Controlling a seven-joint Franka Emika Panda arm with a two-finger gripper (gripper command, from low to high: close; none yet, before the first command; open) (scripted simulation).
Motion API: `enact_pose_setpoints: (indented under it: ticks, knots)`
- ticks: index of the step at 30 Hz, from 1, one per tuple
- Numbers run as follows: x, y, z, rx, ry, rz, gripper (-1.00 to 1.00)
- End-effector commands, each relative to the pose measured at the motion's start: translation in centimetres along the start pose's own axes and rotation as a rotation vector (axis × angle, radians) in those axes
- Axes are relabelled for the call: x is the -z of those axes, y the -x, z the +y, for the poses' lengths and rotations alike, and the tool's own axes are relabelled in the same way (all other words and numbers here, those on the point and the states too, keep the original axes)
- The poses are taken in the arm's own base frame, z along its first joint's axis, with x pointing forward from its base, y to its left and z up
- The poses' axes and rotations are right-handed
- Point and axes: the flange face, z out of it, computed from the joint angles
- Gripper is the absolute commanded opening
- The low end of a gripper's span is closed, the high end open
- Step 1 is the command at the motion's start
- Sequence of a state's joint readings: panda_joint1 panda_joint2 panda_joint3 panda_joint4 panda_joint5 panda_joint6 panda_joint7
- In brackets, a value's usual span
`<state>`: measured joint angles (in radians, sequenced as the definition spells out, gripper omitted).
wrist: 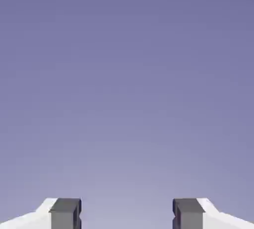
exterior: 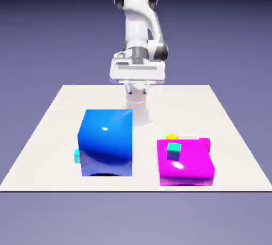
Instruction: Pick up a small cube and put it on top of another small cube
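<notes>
- Across the exterior view, with 12 o'clock at the far edge: pale surface [exterior: 69, 132], bearing the blocks and small cubes.
- At 12 o'clock: white arm [exterior: 136, 24], with dark joint sections, raised upright above the far part of the surface.
- At 8 o'clock from the surface's centre: blue block [exterior: 106, 143], tall, glossy, bulkiest of the blocks.
- At 4 o'clock from the same centre: magenta block [exterior: 185, 171], low and glossy, apart from the blue block.
- At 12 o'clock, above the surface: hand [exterior: 137, 89], fingers directed downward in the exterior view. State: wide, nothing between the fingertips. The hand view shows both tips well apart against plain blue-violet backdrop [wrist: 127, 74].
- At 1 o'clock from the magenta block's centre: small pink-red piece [exterior: 205, 143], partly hidden behind that block; its full shape cannot be told.
- On top of the magenta block, toward 9 o'clock of its upper face: teal cube [exterior: 173, 151].
- At 8 o'clock from the blue block's centre: cyan cube [exterior: 77, 156], partly hidden by the block; contact cannot be told.
- At 11 o'clock from the magenta block's centre, beyond its far edge: yellow cube [exterior: 171, 136], lower part hidden; contact with the block cannot be told.
</notes>
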<state>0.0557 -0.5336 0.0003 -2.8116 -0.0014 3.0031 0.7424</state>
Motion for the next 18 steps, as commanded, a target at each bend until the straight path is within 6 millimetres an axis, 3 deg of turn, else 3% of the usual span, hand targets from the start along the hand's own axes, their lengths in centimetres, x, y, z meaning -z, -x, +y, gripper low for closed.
enact_pose_setpoints:
  ticks: [1,5,9,16,17,18]
  knots:
    - [-1.3,1.7,-0.4,0.028,0.023,-0.06,0.0]
    - [-5.8,9.1,-1.5,0.154,0.128,-0.285,0.0]
    - [-8.8,17.0,-1.2,0.299,0.253,-0.487,0.0]
    - [-10.8,30.4,2.4,0.59,0.52,-0.773,0.0]
    - [-10.7,32.2,3.3,0.634,0.564,-0.806,0.0]
    - [-10.7,32.5,3.5,0.644,0.573,-0.812,0.0]
